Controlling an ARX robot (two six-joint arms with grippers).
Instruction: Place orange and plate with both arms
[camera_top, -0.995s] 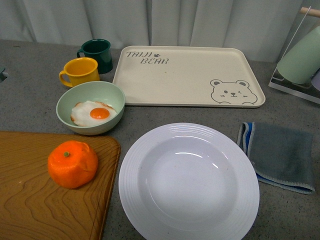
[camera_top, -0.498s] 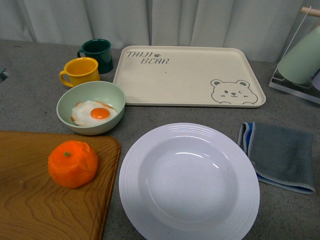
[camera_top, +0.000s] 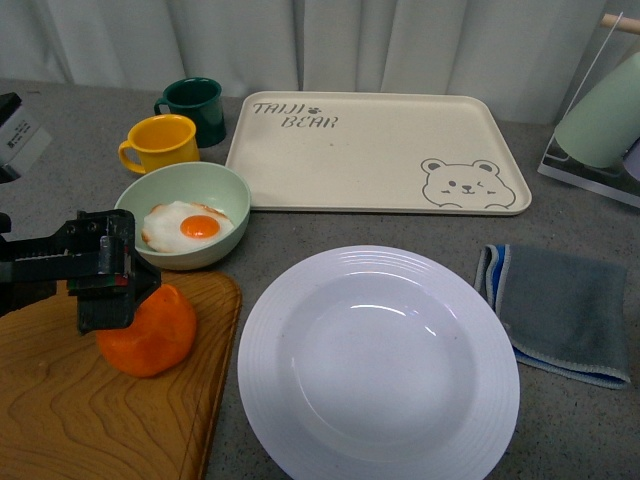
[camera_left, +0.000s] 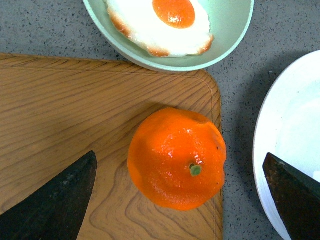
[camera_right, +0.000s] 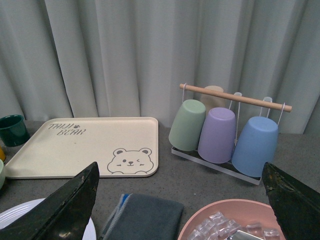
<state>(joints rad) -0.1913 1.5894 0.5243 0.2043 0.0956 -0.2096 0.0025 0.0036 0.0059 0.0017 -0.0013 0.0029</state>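
The orange (camera_top: 152, 338) lies on the far right part of a wooden board (camera_top: 60, 410). My left gripper (camera_top: 105, 285) hangs open just above it and hides its upper left. In the left wrist view the orange (camera_left: 176, 157) sits between the two spread dark fingers (camera_left: 50, 202), apart from both. The white ridged plate (camera_top: 270, 330) rests on the table to the right of the board, with nothing in it. My right gripper (camera_right: 180, 172) is open and holds nothing; it does not show in the front view. A sliver of the plate (camera_right: 10, 216) shows beside one of its fingers.
A pale green bowl (camera_top: 135, 195) with a fried egg touches the board's far edge. Behind it stand a yellow mug (camera_top: 160, 142) and a dark green mug (camera_top: 195, 105). The cream bear tray (camera_top: 380, 150), a grey cloth (camera_top: 560, 305), a cup rack (camera_right: 225, 130) and a pink bowl of ice (camera_right: 200, 220) lie right.
My left arm has come into the front view from the left and its open gripper now hangs over the orange. The orange and plate have not moved.
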